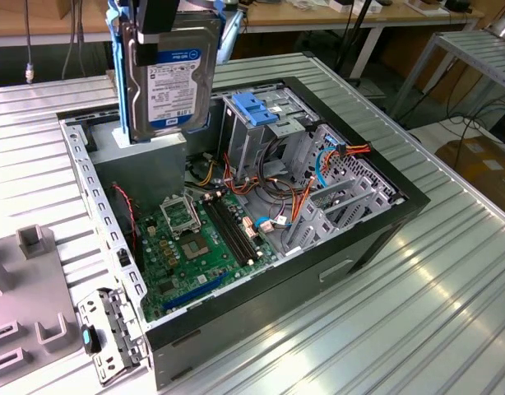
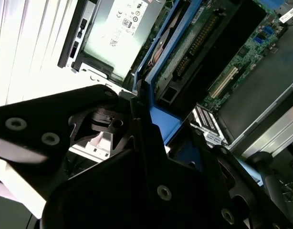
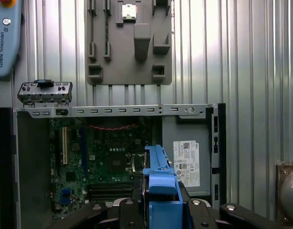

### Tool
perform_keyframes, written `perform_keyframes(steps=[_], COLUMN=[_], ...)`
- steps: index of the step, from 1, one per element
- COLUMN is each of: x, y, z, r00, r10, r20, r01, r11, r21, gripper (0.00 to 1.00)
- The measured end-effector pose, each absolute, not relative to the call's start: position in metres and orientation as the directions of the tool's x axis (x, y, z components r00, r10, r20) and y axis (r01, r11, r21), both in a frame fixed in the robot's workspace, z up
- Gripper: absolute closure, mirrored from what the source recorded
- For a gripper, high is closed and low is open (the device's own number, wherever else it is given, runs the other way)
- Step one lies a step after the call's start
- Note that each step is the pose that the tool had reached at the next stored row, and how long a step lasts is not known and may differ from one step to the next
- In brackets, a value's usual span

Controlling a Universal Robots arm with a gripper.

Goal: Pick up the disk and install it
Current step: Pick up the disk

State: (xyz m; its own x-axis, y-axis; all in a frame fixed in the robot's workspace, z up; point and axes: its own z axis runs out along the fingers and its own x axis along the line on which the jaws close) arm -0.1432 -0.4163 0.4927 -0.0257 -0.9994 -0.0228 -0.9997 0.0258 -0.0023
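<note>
The disk (image 1: 172,78) hangs upright above the far corner of the open computer case (image 1: 384,239), its white label with a blue band facing the exterior view. A blue rail runs down its side toward the exterior view's left. My gripper (image 1: 164,15) is shut on its top edge. In the first wrist view the disk's blue rail (image 3: 160,179) sticks out between my black fingers (image 3: 127,210), over the motherboard. In the second wrist view the disk (image 2: 162,125) sits clamped in the gripper (image 2: 149,138).
Inside the case lie a green motherboard (image 1: 195,239), a metal drive cage with a blue handle (image 1: 254,107), loose cables (image 1: 277,206) and a grey power-supply box (image 1: 150,164). A grey fixture plate (image 1: 22,313) and a metal bracket (image 1: 113,329) lie at the exterior view's left.
</note>
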Motion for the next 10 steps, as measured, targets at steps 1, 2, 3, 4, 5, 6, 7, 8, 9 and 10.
perform_keyframes(steps=[1, 2, 3, 4, 5, 6, 7, 8, 9, 10], x=[-0.141, -0.139, -0.135, -0.132, -0.131, -0.130, -0.130, -0.130, -0.130, -0.130], y=[-0.417, -0.417, -0.418, -0.418, -0.419, -0.419, -0.419, -0.418, -0.418, -0.418], z=[0.493, 0.493, 0.493, 0.493, 0.493, 0.493, 0.493, 0.493, 0.493, 0.493], r00=[-0.026, -0.026, -0.026, -0.026, -0.026, -0.026, -0.026, -0.026, -0.026, -0.026], r10=[-0.999, -0.999, -0.999, -0.999, -0.999, -0.999, -0.999, -0.999, -0.999, -0.999], r20=[-0.023, -0.023, -0.023, -0.023, -0.023, -0.023, -0.023, -0.023, -0.023, -0.023], r01=[-1.000, -1.000, -1.000, -1.000, -1.000, -1.000, -1.000, -1.000, -1.000, -1.000], r11=[0.026, 0.026, 0.026, 0.026, 0.026, 0.026, 0.026, 0.026, 0.026, 0.026], r21=[-0.002, -0.002, -0.002, -0.002, -0.002, -0.002, -0.002, -0.002, -0.002, -0.002], gripper=[0.63, 0.63, 0.63, 0.63, 0.63, 0.63, 0.63, 0.63, 0.63, 0.63])
